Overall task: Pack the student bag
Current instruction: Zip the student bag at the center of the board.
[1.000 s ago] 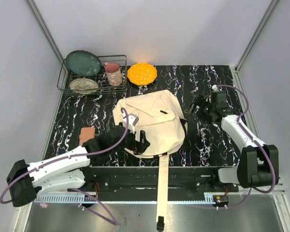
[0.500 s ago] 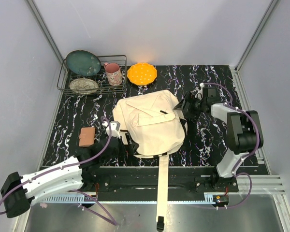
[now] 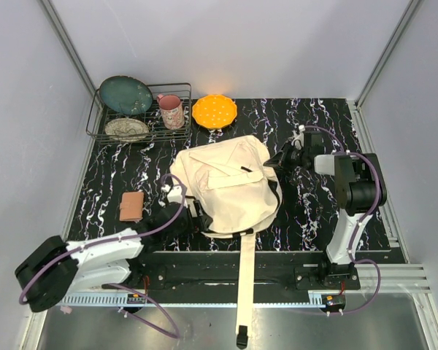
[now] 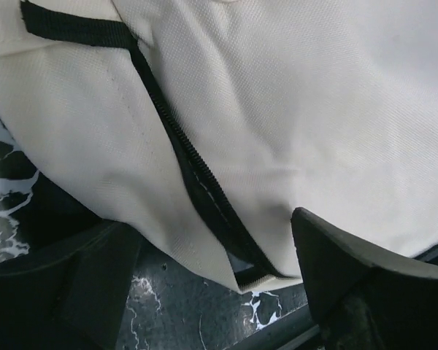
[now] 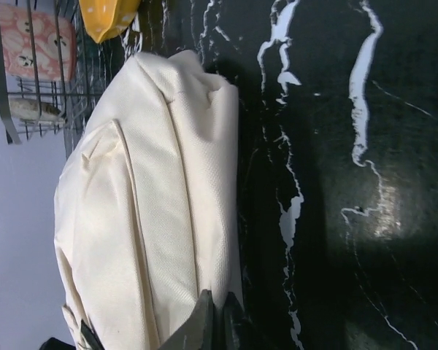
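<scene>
Student bag [image 3: 230, 193], one only, lies flat in the middle of the table [image 3: 314, 211]. Left gripper [image 4: 212, 266], spread wide, straddles its near-left zipper corner, likely to grab it. Right gripper [image 5: 215, 321] appears to pinch the bag's right edge, seemingly to steady it. Elsewhere: one brown wallet [image 3: 132, 206], one mug [image 3: 171, 111], three dishes [image 3: 214, 111], one rack [image 3: 95, 125].

- My left arm [image 3: 106, 251] and right arm [image 3: 344, 227] share one build: smooth white shells on the long links, chunky black housings at the joints.
- A thin purple cable [image 3: 153, 230] trails along the left arm, and its twin [image 3: 379, 182] loops around the right.
- A small white block [image 3: 177, 194] sits at the left wrist.
- The left fingers [image 4: 336, 262] are thick, matte black, with bevelled edges.
</scene>
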`<state>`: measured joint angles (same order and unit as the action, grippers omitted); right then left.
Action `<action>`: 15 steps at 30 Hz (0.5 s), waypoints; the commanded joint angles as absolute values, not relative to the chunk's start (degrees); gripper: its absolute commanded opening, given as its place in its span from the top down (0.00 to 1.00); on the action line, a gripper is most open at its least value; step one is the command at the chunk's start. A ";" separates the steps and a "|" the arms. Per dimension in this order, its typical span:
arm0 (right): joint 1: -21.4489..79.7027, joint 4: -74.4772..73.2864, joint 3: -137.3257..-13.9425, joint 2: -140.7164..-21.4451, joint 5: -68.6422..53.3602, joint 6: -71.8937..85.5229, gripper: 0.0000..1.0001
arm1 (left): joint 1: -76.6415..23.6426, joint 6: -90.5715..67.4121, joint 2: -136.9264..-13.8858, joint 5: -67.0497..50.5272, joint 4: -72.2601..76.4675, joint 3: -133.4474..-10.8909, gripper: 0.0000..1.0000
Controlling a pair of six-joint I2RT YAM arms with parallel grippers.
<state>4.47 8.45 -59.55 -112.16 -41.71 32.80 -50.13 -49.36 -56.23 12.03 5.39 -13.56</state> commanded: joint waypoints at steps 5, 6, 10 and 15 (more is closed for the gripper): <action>4.40 14.94 -46.95 -97.07 -32.46 38.32 1.00 | -44.57 -43.43 -68.10 3.35 20.82 -20.38 0.53; 4.39 14.51 -42.67 -94.77 -26.86 39.89 1.00 | -43.60 -42.63 -68.72 2.12 20.83 -21.17 0.58; 4.39 16.34 -30.99 -82.90 -16.82 45.69 1.00 | -35.36 -37.19 -72.06 -3.24 19.26 -28.97 0.79; 4.39 15.66 -18.04 -68.04 -9.15 53.51 1.00 | -30.59 -29.28 -79.62 -8.43 13.72 -41.29 0.81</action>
